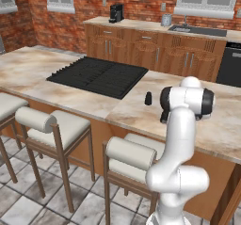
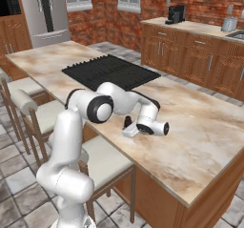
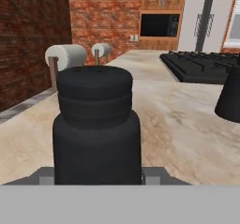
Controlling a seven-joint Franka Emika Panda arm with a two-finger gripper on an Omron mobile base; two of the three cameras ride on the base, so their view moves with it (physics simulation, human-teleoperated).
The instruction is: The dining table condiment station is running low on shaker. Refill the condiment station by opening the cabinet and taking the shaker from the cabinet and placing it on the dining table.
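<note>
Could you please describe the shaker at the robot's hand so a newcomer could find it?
On the marbled dining table, beside the black cooktop, a small black shaker stands in the grasp of the white hand. A second black shaker nearby stands free, closer to the cooktop.

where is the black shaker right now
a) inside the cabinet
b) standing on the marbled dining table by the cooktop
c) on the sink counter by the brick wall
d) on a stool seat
b, the shaker stands upright on the beige marbled dining table just off the corner of the black cooktop, with the gripper low at the tabletop around a second black shaker.
</note>
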